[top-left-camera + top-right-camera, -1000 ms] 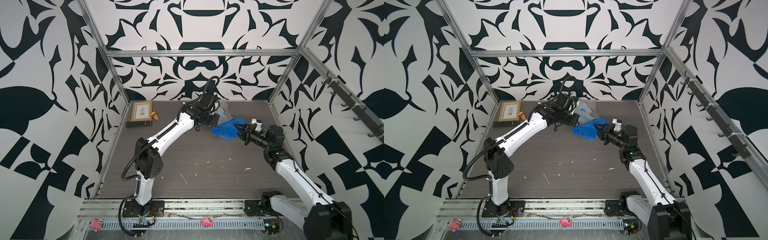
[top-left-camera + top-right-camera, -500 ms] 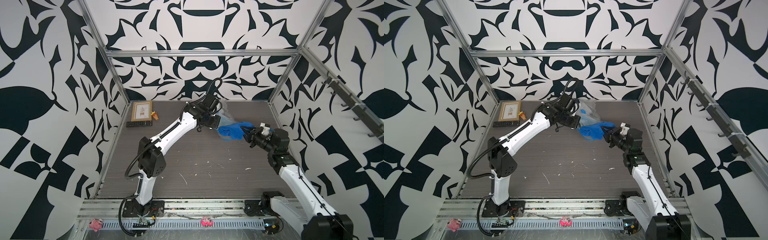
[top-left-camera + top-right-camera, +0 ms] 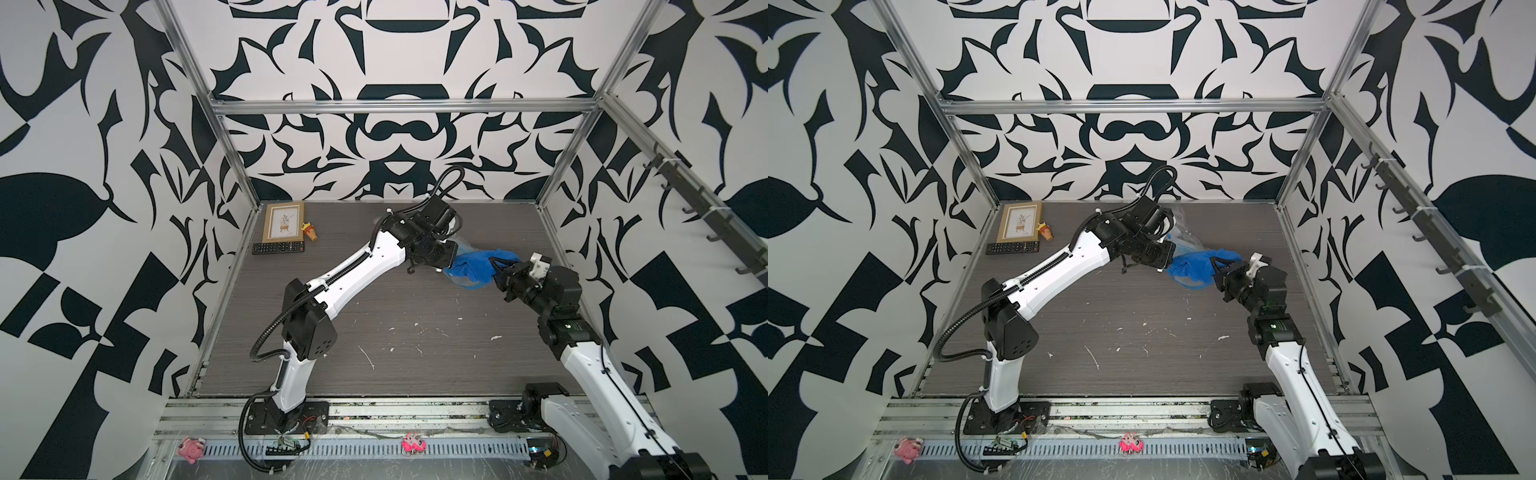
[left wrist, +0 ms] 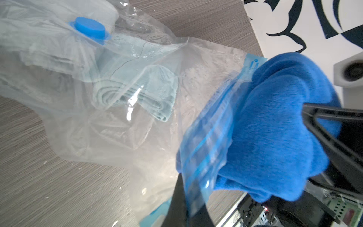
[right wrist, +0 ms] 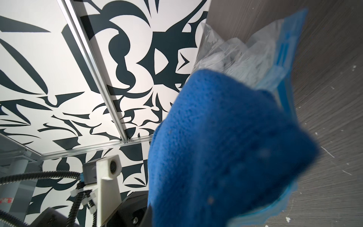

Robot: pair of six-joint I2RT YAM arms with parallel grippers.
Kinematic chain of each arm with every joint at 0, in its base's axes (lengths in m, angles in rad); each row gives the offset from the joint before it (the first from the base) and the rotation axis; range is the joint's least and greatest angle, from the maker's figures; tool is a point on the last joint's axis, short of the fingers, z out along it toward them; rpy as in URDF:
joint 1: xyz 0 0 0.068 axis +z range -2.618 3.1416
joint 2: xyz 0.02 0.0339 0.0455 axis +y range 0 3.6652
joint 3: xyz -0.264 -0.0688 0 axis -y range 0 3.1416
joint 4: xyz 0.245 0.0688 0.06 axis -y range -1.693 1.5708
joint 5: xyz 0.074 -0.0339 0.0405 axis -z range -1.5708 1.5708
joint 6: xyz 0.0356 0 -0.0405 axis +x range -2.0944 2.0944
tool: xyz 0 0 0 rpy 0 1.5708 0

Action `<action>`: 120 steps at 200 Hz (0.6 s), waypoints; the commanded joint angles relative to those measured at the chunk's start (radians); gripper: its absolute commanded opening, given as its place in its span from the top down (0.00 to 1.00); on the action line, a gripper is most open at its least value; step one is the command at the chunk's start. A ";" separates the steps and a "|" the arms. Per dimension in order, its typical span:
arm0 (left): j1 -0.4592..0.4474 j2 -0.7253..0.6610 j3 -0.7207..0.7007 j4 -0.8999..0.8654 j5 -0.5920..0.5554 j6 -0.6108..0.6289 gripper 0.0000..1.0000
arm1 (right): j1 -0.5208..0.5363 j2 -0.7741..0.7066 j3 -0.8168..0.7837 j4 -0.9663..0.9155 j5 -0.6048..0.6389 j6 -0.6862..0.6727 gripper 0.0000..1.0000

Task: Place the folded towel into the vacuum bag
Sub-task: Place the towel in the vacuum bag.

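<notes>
The vacuum bag (image 4: 137,121) is clear and crinkly and lies at the back of the table, seen in both top views (image 3: 1183,239). Its round blue valve cap (image 4: 90,29) faces up, and a pale folded cloth (image 4: 137,92) lies inside. My left gripper (image 3: 451,259) is shut on the bag's blue zip strip (image 4: 206,141) and holds that edge up. The folded towel (image 3: 478,266), deep blue, sits at the bag's mouth against the strip. My right gripper (image 3: 496,266) is shut on the towel from the right. In the right wrist view the towel (image 5: 225,147) hides the jaws.
A framed picture (image 3: 284,222), a black remote (image 3: 278,248) and a small orange toy (image 3: 311,232) lie at the back left. White scraps (image 3: 365,355) dot the table's front half. The right wall post (image 3: 552,195) stands close behind the right arm.
Both grippers have shifted to the right. The left one has carried the bag's zip edge toward the towel. The right arm's elbow has moved toward the front.
</notes>
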 commanded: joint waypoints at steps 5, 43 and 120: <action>-0.009 0.017 0.047 -0.030 0.073 -0.051 1.00 | 0.051 0.010 0.001 0.069 0.126 -0.025 1.00; -0.013 0.025 0.053 -0.015 0.086 -0.072 1.00 | 0.151 0.049 0.018 0.108 0.302 -0.023 1.00; -0.021 0.016 0.035 0.040 0.111 -0.085 1.00 | 0.299 0.207 0.075 0.220 0.560 0.050 1.00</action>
